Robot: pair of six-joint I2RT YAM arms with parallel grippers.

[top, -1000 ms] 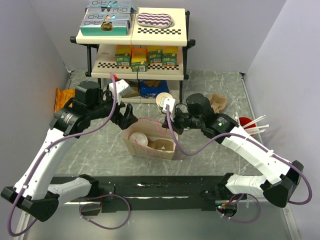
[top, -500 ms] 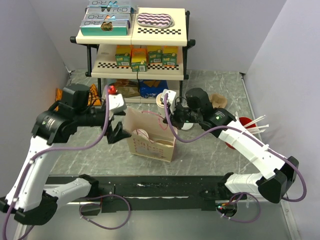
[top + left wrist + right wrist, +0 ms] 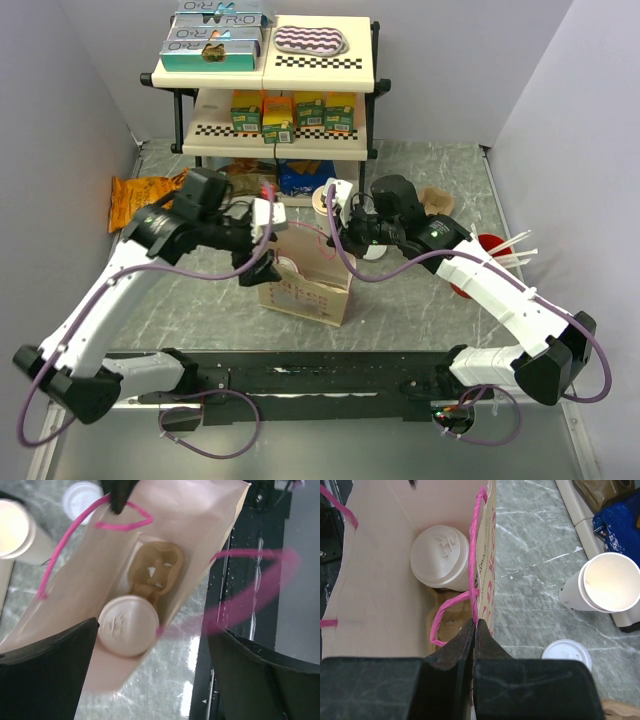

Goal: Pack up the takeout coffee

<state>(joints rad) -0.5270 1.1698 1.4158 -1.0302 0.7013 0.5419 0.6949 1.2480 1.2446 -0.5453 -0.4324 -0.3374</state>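
Right gripper [image 3: 474, 625] is closed, pinching the bag [image 3: 380, 580] at its rim; left gripper [image 3: 155, 630] gapes wide above, empty; lidded coffee [image 3: 128, 625] stands inside the bag; packing looks done, but the left gripper has yet to close on the other handle.

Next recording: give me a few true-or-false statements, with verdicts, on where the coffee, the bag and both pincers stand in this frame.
1. The lidded coffee cup stands inside the paper bag. True.
2. The left pincer is clamped on the cup. False: it is open over the bag and holds nothing.
3. The right pincer is shut on the bag's rim by a pink handle. True.
4. The loose white lid lies in the bag. False: it lies on the table outside the bag, near the stack of lidless cups.
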